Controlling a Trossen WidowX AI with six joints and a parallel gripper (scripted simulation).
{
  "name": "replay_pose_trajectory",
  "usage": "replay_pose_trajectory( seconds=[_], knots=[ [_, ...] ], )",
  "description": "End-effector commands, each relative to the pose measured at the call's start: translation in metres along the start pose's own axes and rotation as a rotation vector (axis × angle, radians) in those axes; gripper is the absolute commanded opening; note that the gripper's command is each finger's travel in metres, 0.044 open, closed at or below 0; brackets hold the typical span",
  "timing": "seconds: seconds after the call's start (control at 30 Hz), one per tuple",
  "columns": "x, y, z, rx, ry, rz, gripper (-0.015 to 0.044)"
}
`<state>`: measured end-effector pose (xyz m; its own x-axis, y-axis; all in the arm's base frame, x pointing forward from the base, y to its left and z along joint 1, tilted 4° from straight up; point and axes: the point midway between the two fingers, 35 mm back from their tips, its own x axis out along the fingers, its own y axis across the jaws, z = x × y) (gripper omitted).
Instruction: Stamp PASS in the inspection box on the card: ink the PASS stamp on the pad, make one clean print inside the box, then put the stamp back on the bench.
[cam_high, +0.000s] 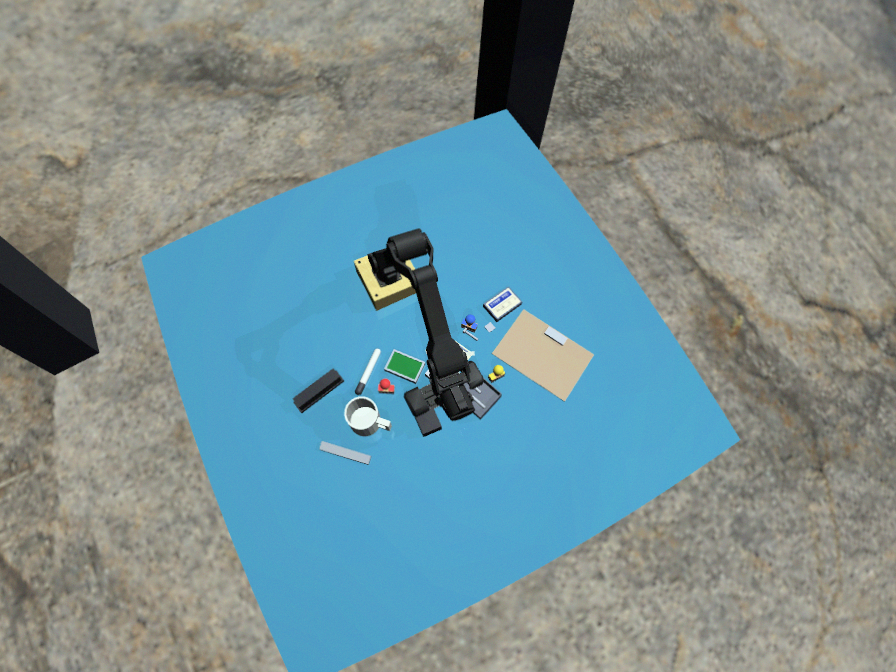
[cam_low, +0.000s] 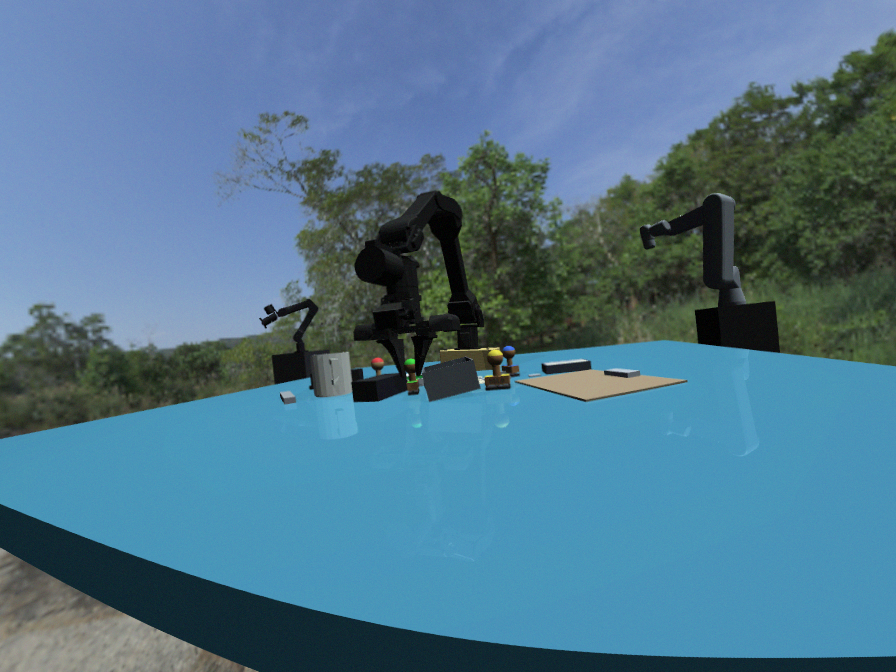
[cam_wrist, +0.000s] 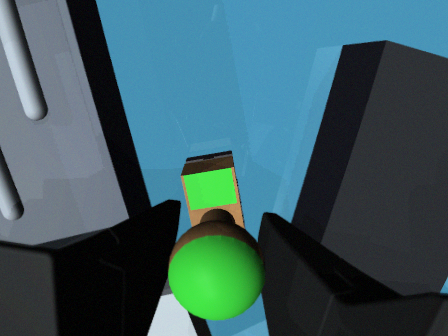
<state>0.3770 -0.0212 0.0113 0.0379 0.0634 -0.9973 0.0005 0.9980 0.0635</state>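
Step in hand: picking up the stamp, ahead of inking. The gripper (cam_high: 442, 400) (cam_low: 411, 372) (cam_wrist: 220, 219) is closed on the green-knobbed stamp (cam_low: 411, 365) (cam_wrist: 216, 277), one finger on either side of the knob. I take this to be the PASS stamp; no lettering can be read. It stands upright in the near middle of the bench, between the black block (cam_high: 427, 420) (cam_low: 379, 388) (cam_wrist: 395, 140) on the left and the grey tray (cam_high: 490, 406) (cam_low: 450, 381) (cam_wrist: 107, 100) on the right. From above, the gripper hides it.

Arm pose: base on the yellow plate (cam_high: 395, 295) at the far side; upper links raised and bent over, forearm reaching toward the near side, wrist turned down so the fingers point at the bench.

Next move, as judged: lift straight up, clear of block and tray, then carry to the ink pad. Candidates: the green panel (cam_high: 404, 366), far and left of the grip, or the labelled case (cam_high: 502, 303), far and right; cannot tell which. Card and box not identified.

Risks: round knob could let the stamp swivel or tip under pressing. Tray sits askew in the exterior view, close to the fingers, and may be snagged on the lift.
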Motion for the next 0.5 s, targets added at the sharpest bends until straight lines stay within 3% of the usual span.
replay_pose_trajectory(
  seconds=[0.0, 0.47],
  knots=[
    [-0.0017, -0.0006, -0.0007, 0.0, 0.004, -0.003, 0.0],
    [-0.0085, -0.0006, 0.0003, 0.0, 0.003, -0.003, 0.0]
  ],
)
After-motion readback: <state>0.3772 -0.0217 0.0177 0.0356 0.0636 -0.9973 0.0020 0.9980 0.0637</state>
